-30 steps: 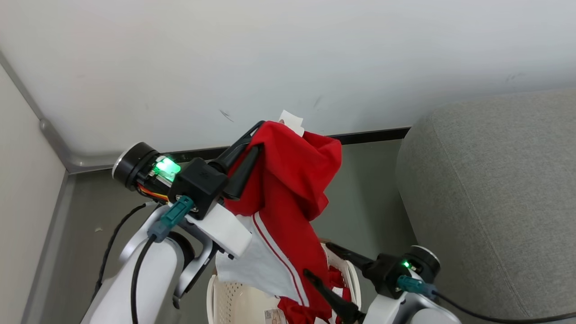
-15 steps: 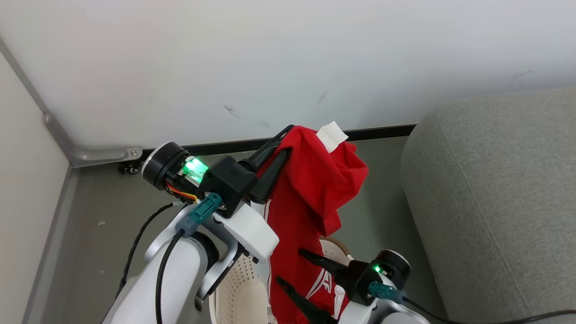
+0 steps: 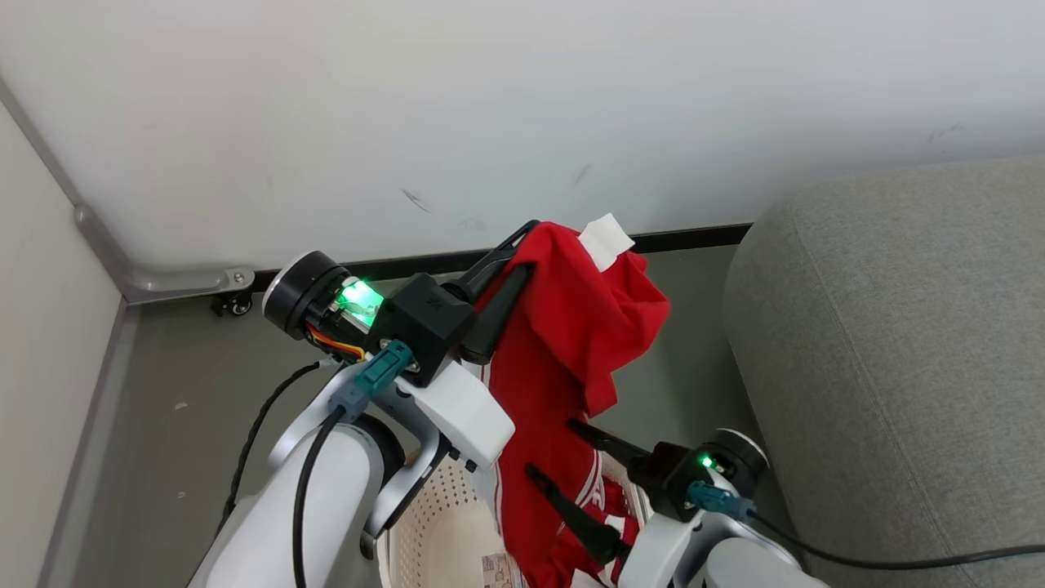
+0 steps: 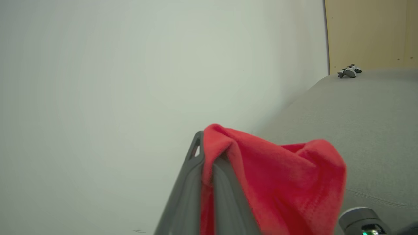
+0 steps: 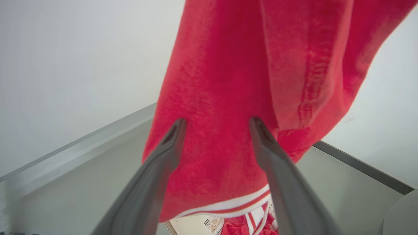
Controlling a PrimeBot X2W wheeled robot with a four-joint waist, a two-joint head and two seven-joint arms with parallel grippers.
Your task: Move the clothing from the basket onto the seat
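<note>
My left gripper point(image 3: 526, 237) is raised high and shut on a bright red garment point(image 3: 563, 343) of the clothing, pinched at its top fold beside a white tag point(image 3: 606, 239). The garment hangs down into the cream perforated basket point(image 3: 433, 523), where more red and white clothing point(image 5: 248, 225) lies. In the left wrist view the left gripper point(image 4: 207, 147) clamps the red cloth point(image 4: 281, 182). My right gripper point(image 3: 551, 449) stands open just right of the hanging cloth, low near the basket. Its fingers point(image 5: 179, 125) point at the cloth point(image 5: 261, 65) without holding it. The grey seat point(image 3: 898, 343) lies to the right.
A white wall point(image 3: 490, 106) with a dark baseboard point(image 3: 694, 241) runs behind, meeting a side wall at the left corner. Grey floor point(image 3: 180, 392) surrounds the basket. A small game controller point(image 4: 348, 71) rests far back on the seat point(image 4: 365, 114).
The left gripper has carried the red garment a little rightward toward the seat, and the cloth's white panel has swung out of sight. The right gripper stays open beside the cloth.
</note>
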